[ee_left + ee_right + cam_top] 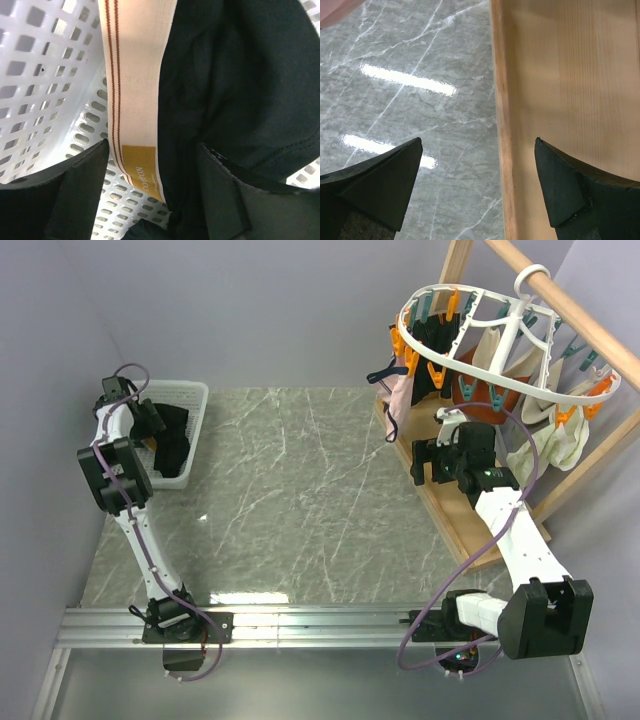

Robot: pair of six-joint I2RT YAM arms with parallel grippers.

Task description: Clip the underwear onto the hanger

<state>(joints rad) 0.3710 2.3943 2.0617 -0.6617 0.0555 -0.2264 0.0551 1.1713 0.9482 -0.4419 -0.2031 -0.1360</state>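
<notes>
**Take the waistband, not the loose cloth**

The underwear (240,85) lies in the white basket (192,390) at the left of the table (300,470), well apart from the hanger (520,386) on the right. The left jaws stand wide and low in the basket, holding nothing, with the tan waistband (132,75) running between them. That band looks like the firmest part to grip. I would close on it squarely near the brown label (140,162), keep the tips off the basket mesh, then lift straight up so the cloth hangs free. The right jaws are also wide and empty, hovering over the edge of the wooden board (570,100) below the hanger.

From above, the left wrist covers its own jaws and much of the underwear, so its folds cannot be read. The leg openings are out of sight. Which clips (437,375) are free is hard to tell, since other garments (560,445) crowd the ring.
</notes>
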